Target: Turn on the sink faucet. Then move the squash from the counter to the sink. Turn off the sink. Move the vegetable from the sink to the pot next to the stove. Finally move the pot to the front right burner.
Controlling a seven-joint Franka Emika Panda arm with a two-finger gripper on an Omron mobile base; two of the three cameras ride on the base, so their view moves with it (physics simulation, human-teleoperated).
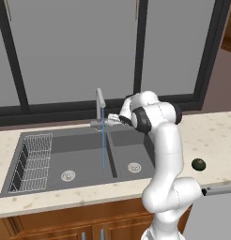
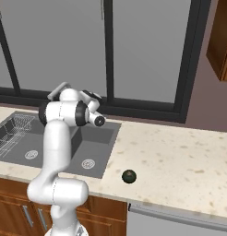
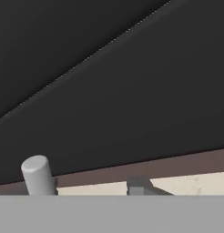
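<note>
The sink faucet (image 1: 99,105) stands behind the dark grey sink (image 1: 56,150), and a thin blue stream of water (image 1: 103,145) runs from its spout into the basin. My gripper (image 1: 109,122) is at the faucet's base on its right side, by the small lever; its fingers are too small to read. In the hand view a grey faucet post (image 3: 38,175) and a grey lever piece (image 3: 139,185) sit close at the bottom. The squash (image 1: 198,164) (image 2: 129,175), a small dark green ball, lies on the beige counter (image 2: 180,156) right of the sink (image 2: 99,138). The pot and stove are out of view.
A wire rack (image 1: 33,159) fills the sink's left end. Dark-framed windows (image 1: 141,47) rise right behind the faucet. A grey appliance top (image 2: 180,215) sits below the counter's front edge on the right. My white arm (image 1: 166,154) stands over the sink's right basin.
</note>
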